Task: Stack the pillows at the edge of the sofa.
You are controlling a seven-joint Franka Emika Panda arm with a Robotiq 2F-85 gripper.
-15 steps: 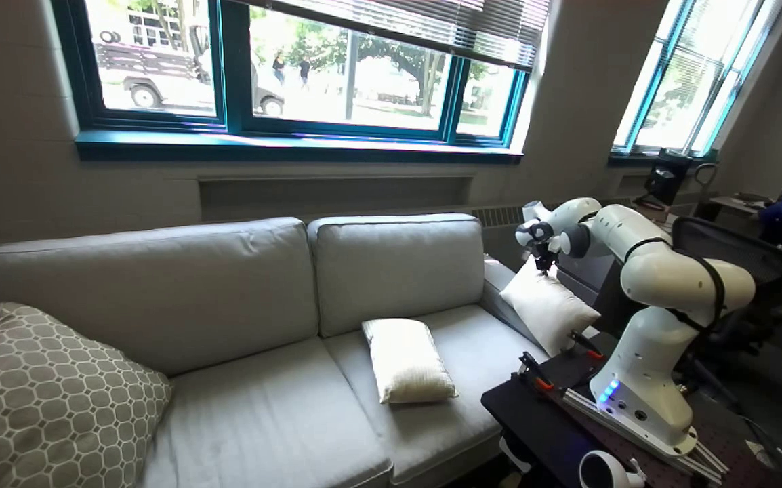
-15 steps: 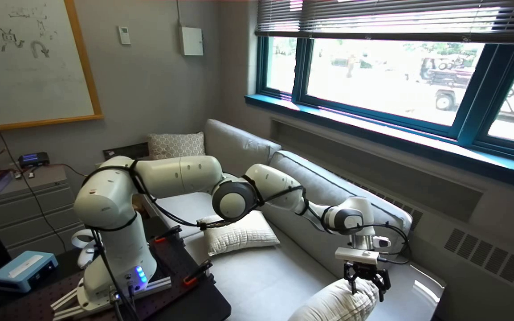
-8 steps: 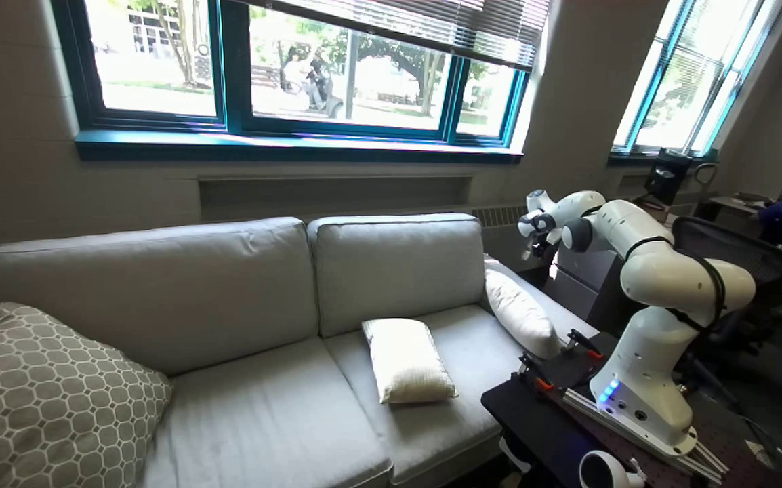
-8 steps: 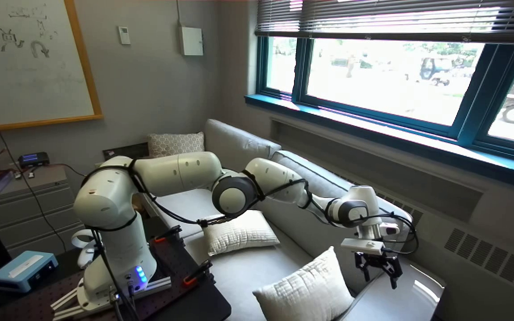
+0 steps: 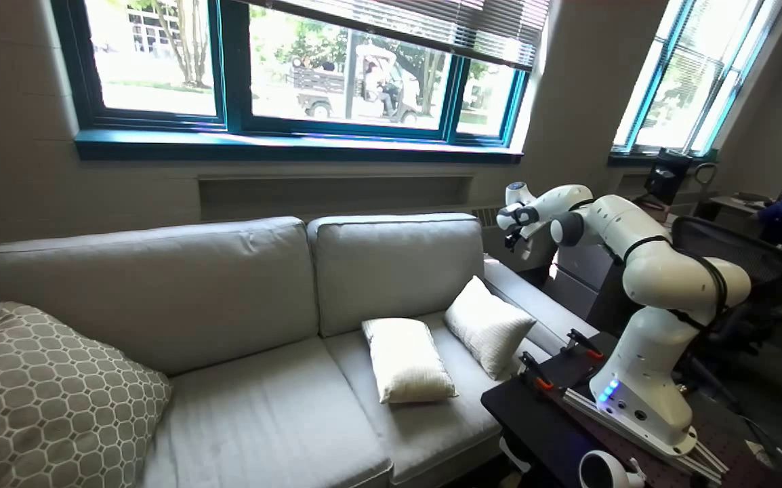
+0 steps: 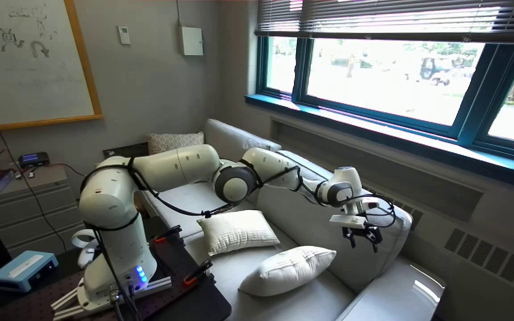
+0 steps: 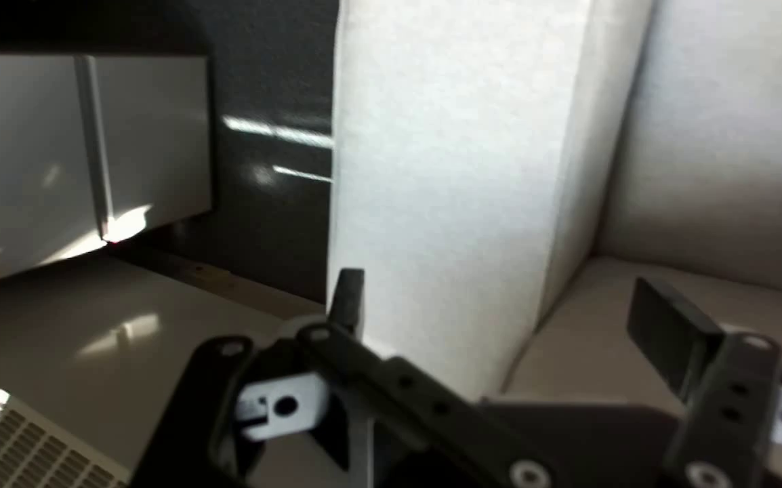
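Shifted away from the armrest [image 5: 540, 306] and toward the middle of the sofa [image 5: 249, 407] since a moment ago, as for one pillow [image 6: 289, 272]; raised over the same span of time, as for the tool [image 6: 364, 246]

Standing wide, with pads [image 7: 665, 332] well apart and, in the wrist view, the armrest showing between them

Lower than the tool and clear of it, on the inner side of the armrest, find that pillow in both exterior views: tilted, on the seat [image 5: 425, 434] or just over it, cannot tell which

Just beside it, on the side away from the armrest, find the other pillow [image 5: 410, 362], lying on the seat, with a narrow strip of seat between the two

Farther along, at the opposite end of the sofa, see the patterned cushion [image 5: 59, 400], well apart from both pillows and from the tool

Close by the front of the sofa, note the bench [image 6: 206, 303], bearing the base [image 5: 642, 379] of the arm [image 5: 675, 278] and, along the edge, two clamps [image 6: 200, 269]
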